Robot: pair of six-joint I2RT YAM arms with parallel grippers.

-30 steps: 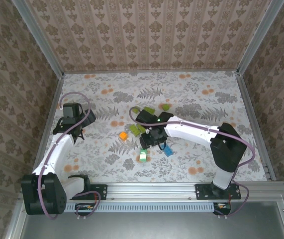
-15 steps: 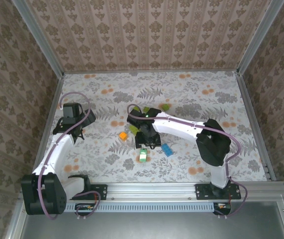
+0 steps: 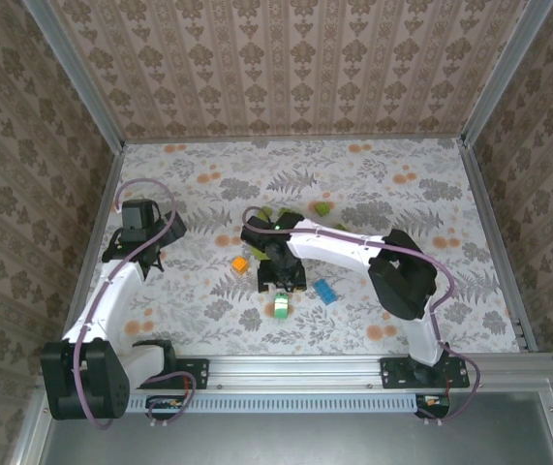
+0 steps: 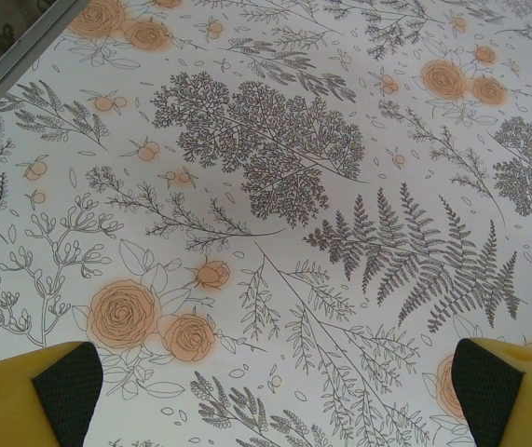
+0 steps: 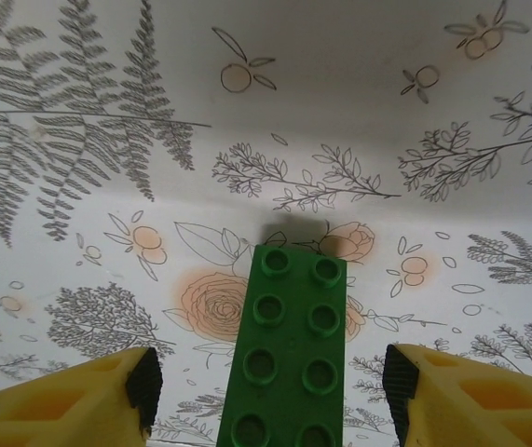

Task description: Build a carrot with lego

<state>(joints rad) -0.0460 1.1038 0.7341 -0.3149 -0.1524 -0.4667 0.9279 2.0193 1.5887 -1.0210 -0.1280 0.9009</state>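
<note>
The right gripper (image 5: 272,377) stands wide, its pads clear of the dark green brick (image 5: 289,358) between them, whose long axis runs straight ahead. A blue brick lies just beside this hand. The left gripper (image 4: 275,372), fully spread, hangs well apart.

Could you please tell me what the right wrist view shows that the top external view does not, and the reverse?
Right wrist view: the studs of a dark green brick lying lengthwise between the open jaws of the right gripper, with a gap on each side. Top external view: the left arm, the right arm, an orange brick and a blue brick. Shared: the floral table cover.
</note>
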